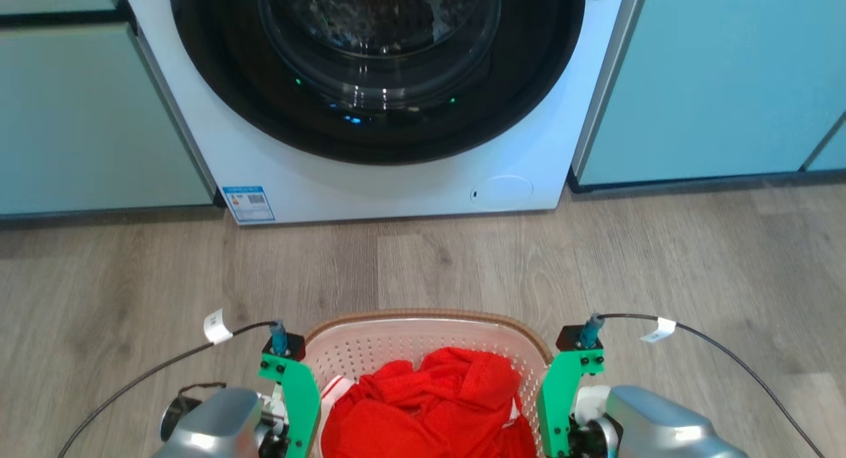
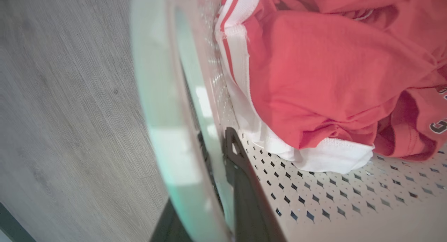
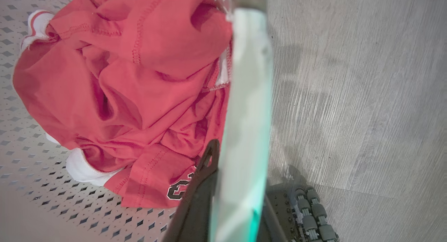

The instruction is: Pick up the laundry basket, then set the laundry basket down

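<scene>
L pincer (image 2: 217, 141) clamps laundry basket (image 1: 429, 316) rim, R pincer (image 3: 237, 172) opp. side, both downward

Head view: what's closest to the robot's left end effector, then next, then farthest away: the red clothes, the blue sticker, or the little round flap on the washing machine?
1. Red clothes, in the laundry basket, right beside the left end effector.
2. Blue sticker, on the washing machine, lower left corner.
3. Round flap, at its lower right, farthest.
</scene>
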Controlling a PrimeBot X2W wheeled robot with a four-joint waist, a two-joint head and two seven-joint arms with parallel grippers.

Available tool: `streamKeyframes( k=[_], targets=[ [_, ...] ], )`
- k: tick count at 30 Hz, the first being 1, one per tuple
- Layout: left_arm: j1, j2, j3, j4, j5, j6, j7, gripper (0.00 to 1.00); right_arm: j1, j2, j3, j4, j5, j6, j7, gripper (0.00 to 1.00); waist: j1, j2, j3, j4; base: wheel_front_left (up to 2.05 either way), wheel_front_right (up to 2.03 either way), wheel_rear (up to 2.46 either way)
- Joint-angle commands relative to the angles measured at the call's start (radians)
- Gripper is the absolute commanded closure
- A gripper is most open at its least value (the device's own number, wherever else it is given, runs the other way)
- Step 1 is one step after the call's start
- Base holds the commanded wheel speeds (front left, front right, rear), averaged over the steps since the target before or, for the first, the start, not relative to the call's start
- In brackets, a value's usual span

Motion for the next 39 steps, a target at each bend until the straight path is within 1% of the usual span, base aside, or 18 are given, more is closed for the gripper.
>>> streamKeyframes(
  k=[1, 7, 16, 39],
  targets=[
    [-0.028, 0.025, -0.008, -0.009, 0.009, -0.006, 0.005, 1.0, -0.047, 0.027, 0.003, -0.045, -0.005, 0.016, -0.021, 1.0, 0.0002, -0.0001, -0.011, 0.003, 0.0, 0.0, 0.0],
    [-0.027, 0.022, -0.003, -0.007, -0.002, -0.006, 0.007, 1.0, -0.058, 0.027, 0.025, -0.052, 0.003, 0.016, -0.057, 1.0, 0.0002, -0.0001, -0.018, 0.004, 0.0, 0.0, 0.0],
    [-0.032, 0.01, -0.001, 0.001, -0.012, -0.006, 0.02, 1.0, -0.101, 0.027, 0.067, -0.048, -0.026, 0.016, -0.099, 1.0, 0.0002, -0.0001, -0.008, 0.003, 0.0, 0.0, 0.0],
    [-0.055, 0.004, 0.0, 0.007, -0.026, -0.006, 0.024, 1.0, -0.123, 0.027, 0.093, -0.029, 0.012, 0.016, -0.119, 1.0, 0.0002, -0.0001, -0.01, 0.007, 0.0, 0.0, 0.0]
  ],
)
